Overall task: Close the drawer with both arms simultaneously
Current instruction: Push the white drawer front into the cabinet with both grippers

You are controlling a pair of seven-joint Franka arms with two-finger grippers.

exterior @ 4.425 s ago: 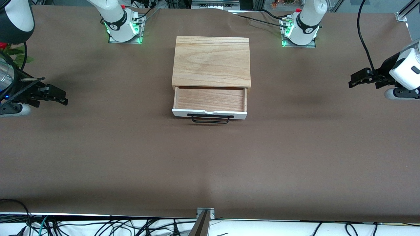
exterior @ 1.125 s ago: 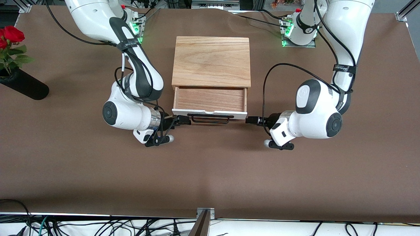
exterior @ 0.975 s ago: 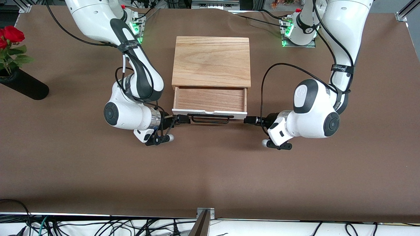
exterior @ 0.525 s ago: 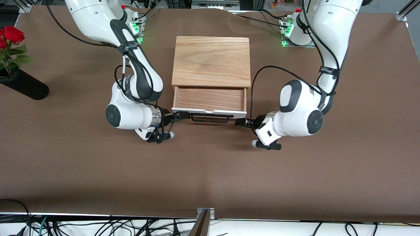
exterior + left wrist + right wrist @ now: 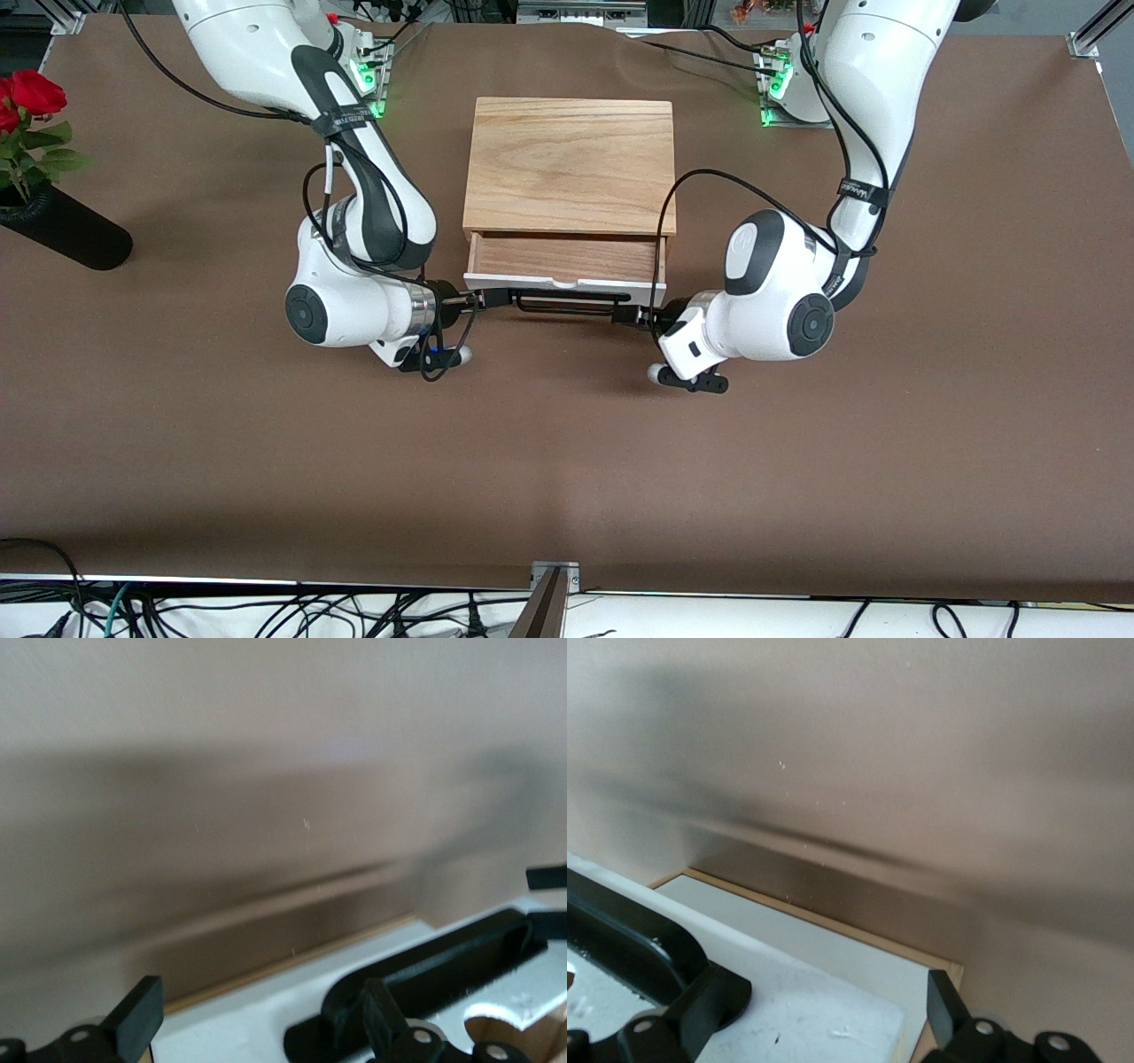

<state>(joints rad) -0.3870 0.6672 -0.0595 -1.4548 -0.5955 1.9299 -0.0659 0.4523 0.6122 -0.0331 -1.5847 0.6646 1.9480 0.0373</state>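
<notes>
Half-open drawer (image 5: 564,260), its light-wood tray showing bare wood.

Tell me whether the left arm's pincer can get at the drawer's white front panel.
Probably yes: the left pincer already sits against the white front panel by the black wire handle, nothing between.

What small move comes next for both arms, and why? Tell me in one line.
Probably keep pushing the drawer evenly into the box: it is only partly in, with wood floor showing, and the left pincer and right pincer sit open against its white front, one at each end of the handle.
</notes>
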